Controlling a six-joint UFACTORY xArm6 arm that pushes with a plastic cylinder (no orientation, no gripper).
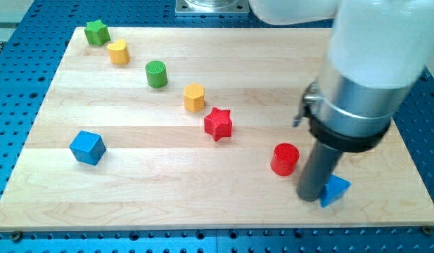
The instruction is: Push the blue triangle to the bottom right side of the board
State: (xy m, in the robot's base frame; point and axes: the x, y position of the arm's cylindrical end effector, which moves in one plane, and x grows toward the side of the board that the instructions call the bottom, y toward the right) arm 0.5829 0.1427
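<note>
This looks like a robotics lab: a wooden worktop [202, 204] lies on a blue perforated base plate [20, 84], under a white robot arm [371, 49].

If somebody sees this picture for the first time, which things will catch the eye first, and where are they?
The big white and grey arm at the view's right stands out, its dark rod coming down to my tip, touching the left side of the blue triangle near the board's bottom right. The red cylinder sits just left of the rod. A curved row of blocks runs from the green star down to the red star.
</note>
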